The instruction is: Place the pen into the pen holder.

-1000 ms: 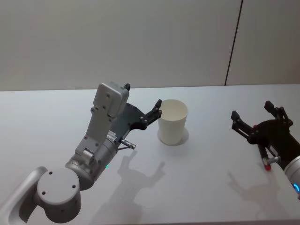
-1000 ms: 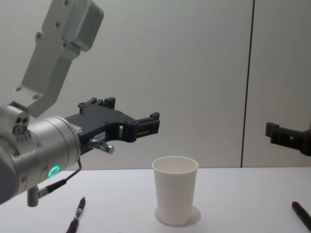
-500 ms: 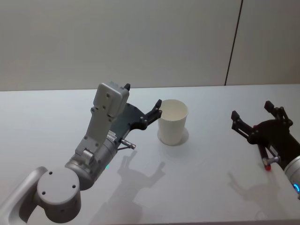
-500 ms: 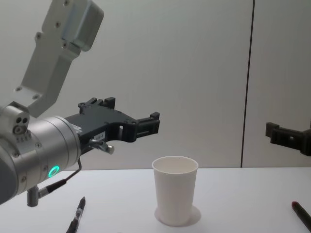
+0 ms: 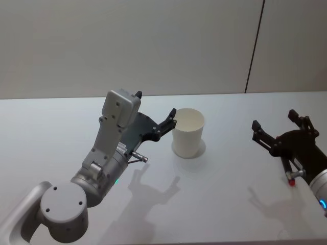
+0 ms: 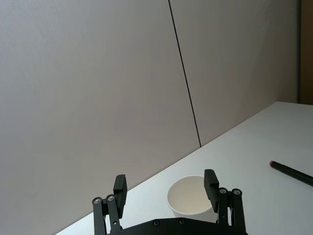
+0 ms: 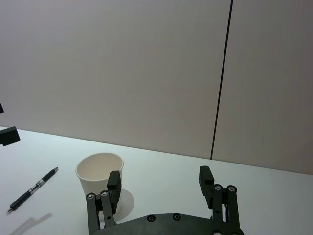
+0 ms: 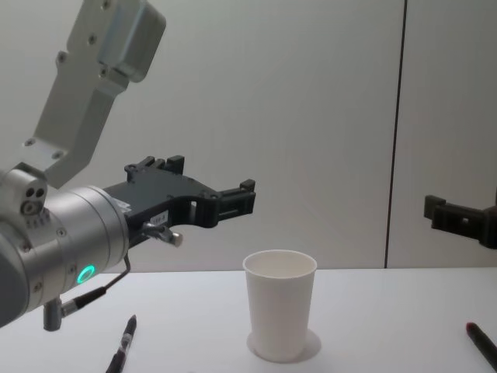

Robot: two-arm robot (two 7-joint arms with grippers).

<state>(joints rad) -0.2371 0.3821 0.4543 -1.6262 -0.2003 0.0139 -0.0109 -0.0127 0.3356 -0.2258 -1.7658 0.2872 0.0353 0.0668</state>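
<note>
pen holder (image 5: 187, 133) stands upright between the left gripper (image 6: 165, 179) and right gripper (image 5: 274, 120), both spread wide, holding nothing.

A white bench (image 5: 51, 117) is seen carrying the pen holder (image 5: 188, 133), set upright. A black pen (image 8: 126, 340) is laid at its 8 o'clock and a red-tipped pen (image 8: 481, 340) at its 4 o'clock.

I see the left gripper (image 6: 165, 180), black fingers spread wide. A plain white tapered paper cup (image 6: 188, 198) stands just beyond them, nearer one fingertip. A slim dark red-tipped pen (image 6: 293, 172) lies farther off on the white table (image 6: 254, 147).
</note>
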